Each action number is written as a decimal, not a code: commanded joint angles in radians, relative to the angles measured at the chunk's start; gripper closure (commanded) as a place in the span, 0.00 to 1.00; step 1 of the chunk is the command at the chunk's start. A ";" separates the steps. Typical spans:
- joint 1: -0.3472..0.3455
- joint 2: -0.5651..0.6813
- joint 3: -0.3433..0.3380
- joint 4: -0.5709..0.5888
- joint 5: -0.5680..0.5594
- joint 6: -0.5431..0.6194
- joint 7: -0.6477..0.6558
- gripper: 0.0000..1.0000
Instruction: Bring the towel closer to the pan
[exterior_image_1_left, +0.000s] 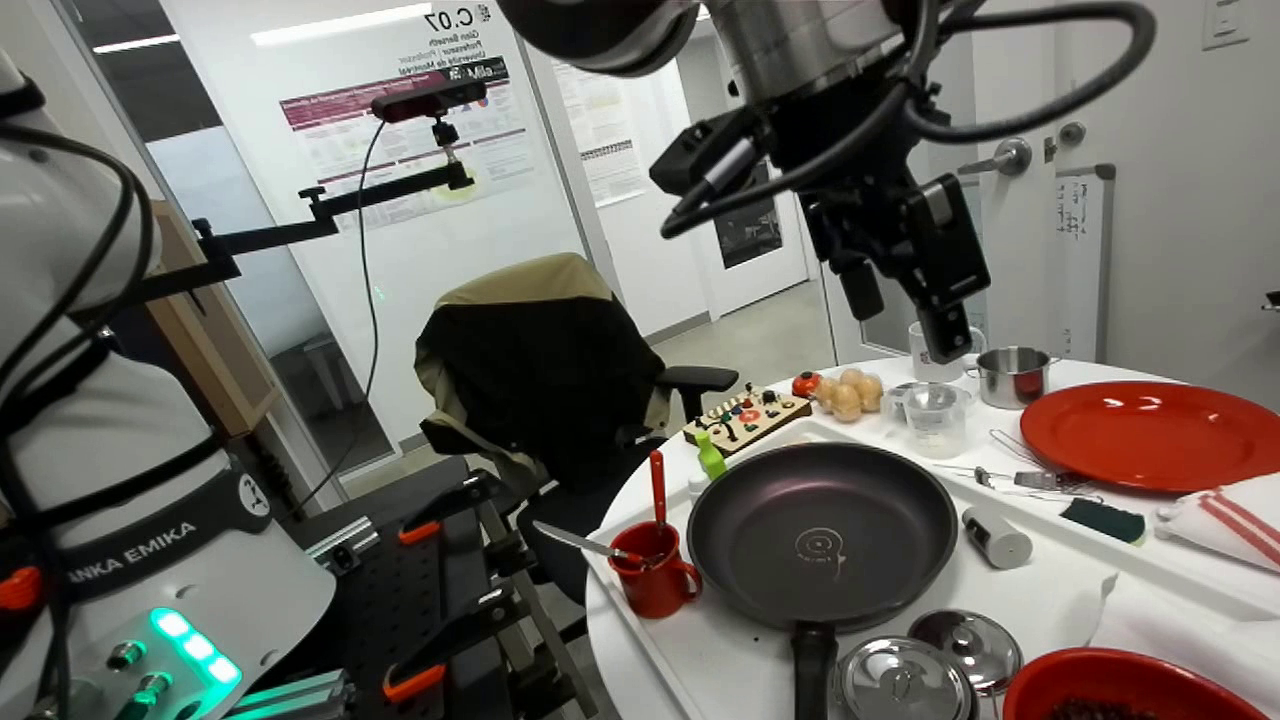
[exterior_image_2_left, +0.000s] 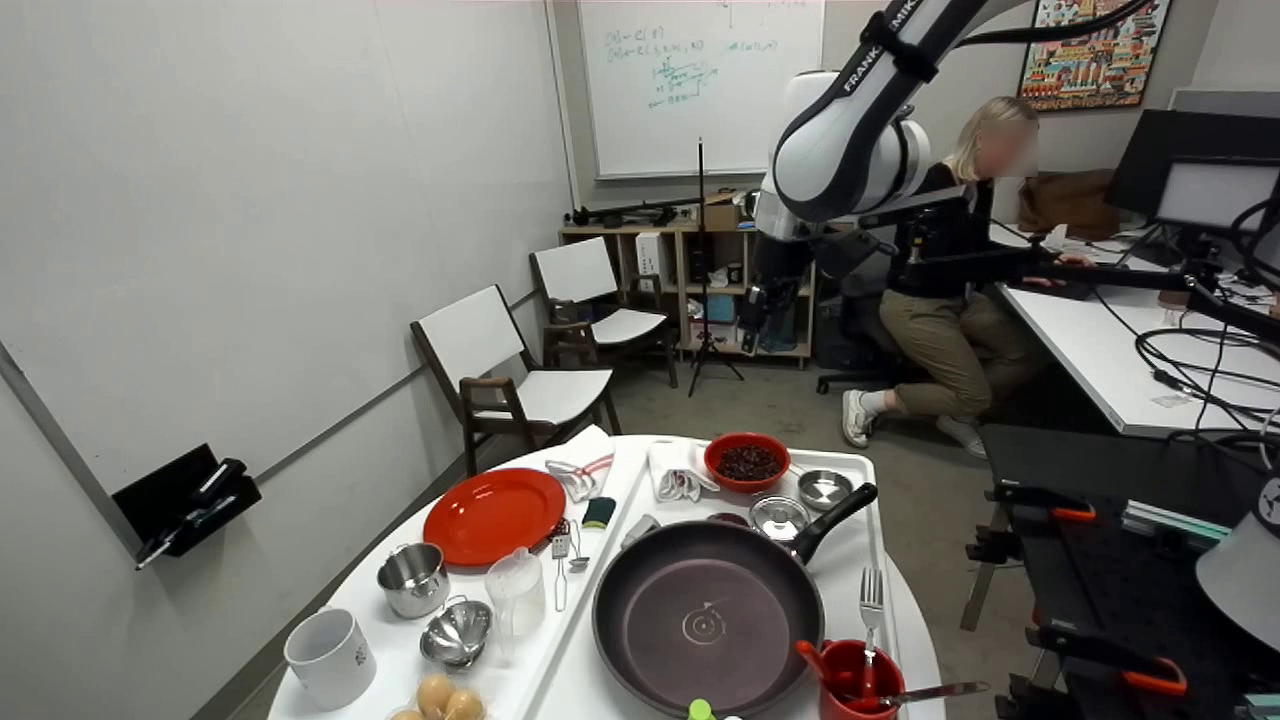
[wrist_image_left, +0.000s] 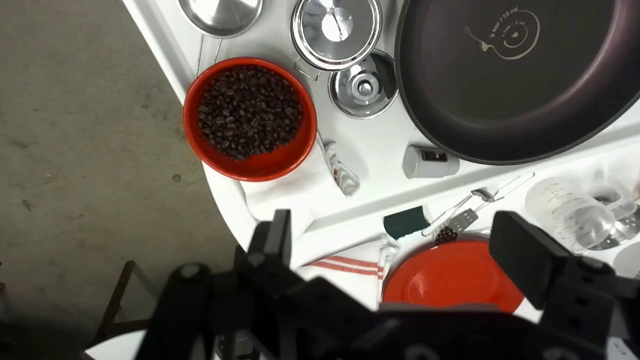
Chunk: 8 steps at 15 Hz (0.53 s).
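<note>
The dark frying pan (exterior_image_1_left: 820, 540) stands in the white tray; it also shows in an exterior view (exterior_image_2_left: 708, 625) and at the top right of the wrist view (wrist_image_left: 515, 95). Two white towels show. A towel (wrist_image_left: 305, 192) lies in the tray corner, partly hidden by the red bowl; it also shows in an exterior view (exterior_image_2_left: 680, 478). A red-striped towel (wrist_image_left: 347, 265) lies outside the tray beside the red plate; it also shows in both exterior views (exterior_image_1_left: 1235, 515) (exterior_image_2_left: 590, 465). My gripper (wrist_image_left: 392, 220) is open and empty, high above the table (exterior_image_1_left: 905, 312).
A red bowl of dark beans (wrist_image_left: 265, 172) and shiny lids (wrist_image_left: 336, 37) sit near the pan. A grey cylinder (wrist_image_left: 430, 162) lies by the pan's rim. Outside the tray's raised edge (wrist_image_left: 360, 212) are a green sponge (wrist_image_left: 405, 222), utensils (wrist_image_left: 462, 220) and the red plate (wrist_image_left: 450, 275).
</note>
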 joint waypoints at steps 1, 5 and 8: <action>-0.043 0.126 0.059 0.072 0.061 0.019 -0.097 0.00; -0.086 0.237 0.119 0.109 0.042 0.030 -0.155 0.00; -0.111 0.319 0.123 0.168 0.006 0.033 -0.147 0.00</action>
